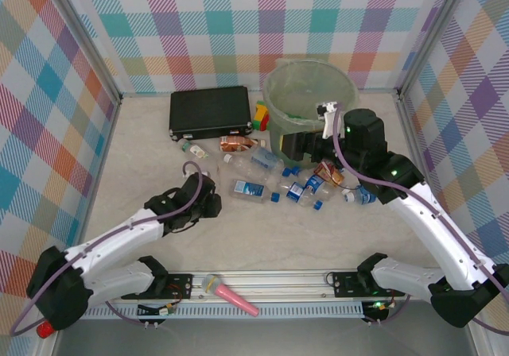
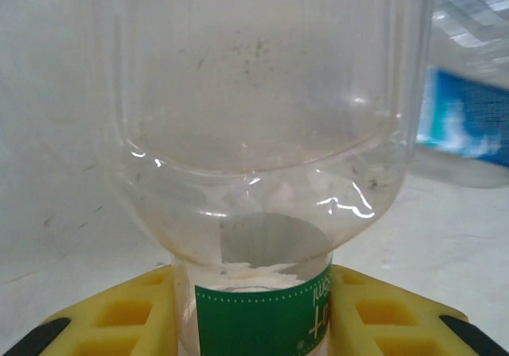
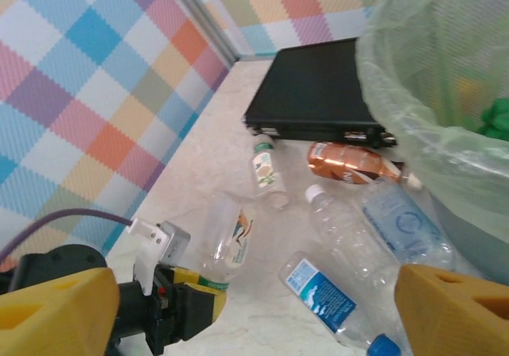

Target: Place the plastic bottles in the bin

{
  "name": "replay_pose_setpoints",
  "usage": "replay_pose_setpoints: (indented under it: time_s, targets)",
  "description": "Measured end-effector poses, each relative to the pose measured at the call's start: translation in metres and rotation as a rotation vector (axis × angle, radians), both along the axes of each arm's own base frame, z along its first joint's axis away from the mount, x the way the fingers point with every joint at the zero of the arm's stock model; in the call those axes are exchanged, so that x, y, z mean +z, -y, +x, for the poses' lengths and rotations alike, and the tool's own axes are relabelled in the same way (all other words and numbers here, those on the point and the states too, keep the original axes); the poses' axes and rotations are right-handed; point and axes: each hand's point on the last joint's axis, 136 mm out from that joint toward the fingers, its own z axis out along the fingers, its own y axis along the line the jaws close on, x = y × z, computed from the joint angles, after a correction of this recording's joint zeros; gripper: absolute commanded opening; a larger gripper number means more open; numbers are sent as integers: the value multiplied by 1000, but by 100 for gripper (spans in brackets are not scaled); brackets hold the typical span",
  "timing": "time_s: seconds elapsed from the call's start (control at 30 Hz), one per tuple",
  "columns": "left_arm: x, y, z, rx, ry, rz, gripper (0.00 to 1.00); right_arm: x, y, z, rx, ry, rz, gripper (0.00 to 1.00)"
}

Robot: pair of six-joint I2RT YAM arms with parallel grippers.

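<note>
My left gripper [image 1: 203, 203] is shut on a clear plastic bottle [image 2: 254, 118] with a green label; its yellow fingers [image 2: 119, 316] press on both sides of the bottle. From the right wrist view this bottle [image 3: 227, 241] lies low over the table, pointing at the black case. My right gripper [image 1: 296, 144] hangs open beside the pale-green bin [image 1: 272, 121], nothing between its fingers [image 3: 60, 308]. Loose bottles lie before the bin: a blue-labelled one [image 1: 248, 187], a copper-brown one [image 3: 350, 161], a clear white-capped one [image 3: 350, 237] and a small green-capped one [image 3: 266, 169].
A flat black case [image 1: 211, 111] lies at the back, left of the bin. More crushed bottles with blue caps [image 1: 306, 189] cluster under the right arm. A pink microphone-like stick [image 1: 231, 292] rests on the front rail. Checked walls close the sides and back.
</note>
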Motion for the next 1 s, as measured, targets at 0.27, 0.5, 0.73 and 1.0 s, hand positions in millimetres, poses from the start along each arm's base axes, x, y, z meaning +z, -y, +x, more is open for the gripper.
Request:
replay_pose_setpoints:
  time_s: [0.27,0.5,0.73,1.0]
  targets:
    - [70,50,-21,-261,200,-84,33,-12,-35,-5,168,-117,50,79]
    - [95,81,-38,-411,281,-115,33,-31,-55,-3,239,-237,49,79]
    - [118,101,-49,-494,333,-141,33,-45,-68,-4,276,-308,32,79]
    - [121,105,-52,-512,344,-137,33,-65,-86,-12,336,-380,6,69]
